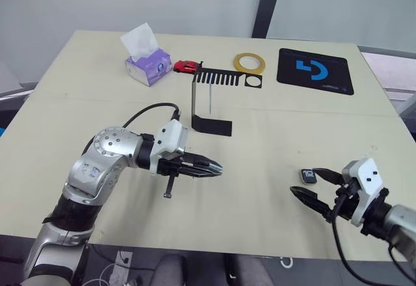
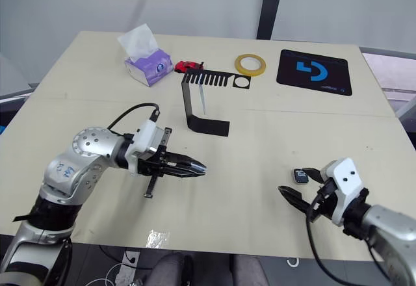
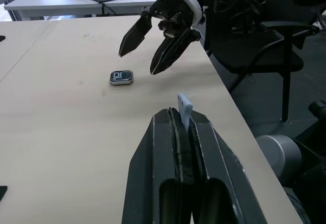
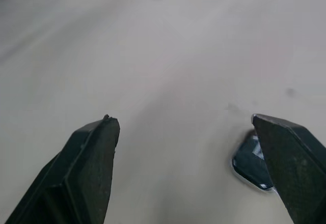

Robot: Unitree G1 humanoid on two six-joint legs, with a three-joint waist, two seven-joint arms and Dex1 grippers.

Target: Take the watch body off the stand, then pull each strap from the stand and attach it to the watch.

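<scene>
On the tan bench (image 1: 273, 136) the watch body (image 1: 309, 176) lies by the right gripper's (image 1: 318, 192) spread, empty fingers, while the left gripper's (image 1: 216, 168) fingers pinch a strap (image 3: 184, 108).

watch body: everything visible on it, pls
The watch body is a small rounded-square case with a silver-grey rim and a dark screen showing light digits. It lies flat, screen up, on the beige table, off the stand, with no strap on it. The open right gripper is right beside it; in the right wrist view one finger partly covers its edge, and whether that finger touches it cannot be told.
</scene>
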